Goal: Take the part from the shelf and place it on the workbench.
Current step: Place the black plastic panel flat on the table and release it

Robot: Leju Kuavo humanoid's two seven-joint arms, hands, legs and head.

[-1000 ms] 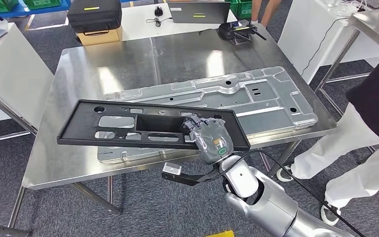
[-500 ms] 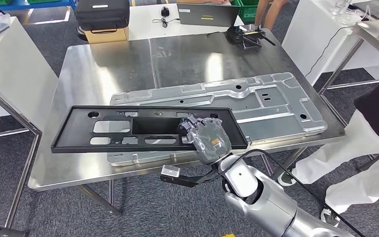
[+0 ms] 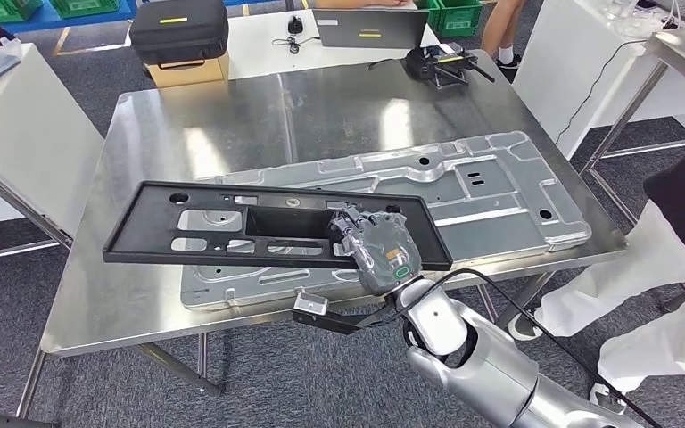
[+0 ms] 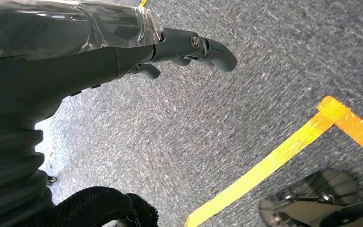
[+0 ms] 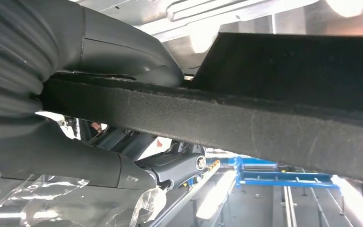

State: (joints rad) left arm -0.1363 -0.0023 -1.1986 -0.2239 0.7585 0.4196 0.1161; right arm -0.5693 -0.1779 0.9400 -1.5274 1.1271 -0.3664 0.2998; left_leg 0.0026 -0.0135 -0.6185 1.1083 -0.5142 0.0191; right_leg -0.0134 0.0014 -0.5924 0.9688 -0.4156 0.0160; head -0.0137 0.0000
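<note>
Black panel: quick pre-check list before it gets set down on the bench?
1. Grip: right hand holds the black panel at its near edge: ok.
2. Panel level: tilted, not flat: not ok.
3. Drop zone: the grey metal plate already lies on the workbench under the panel: not ok.
4. Bystander: a person stands close at the bench's right side: not ok.
5. Left hand hangs over the floor, holding nothing: ok.

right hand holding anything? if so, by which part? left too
The right hand grips the long black plastic panel by its near long edge, toward its right end. The left hand holds nothing, hanging over the floor.
</note>
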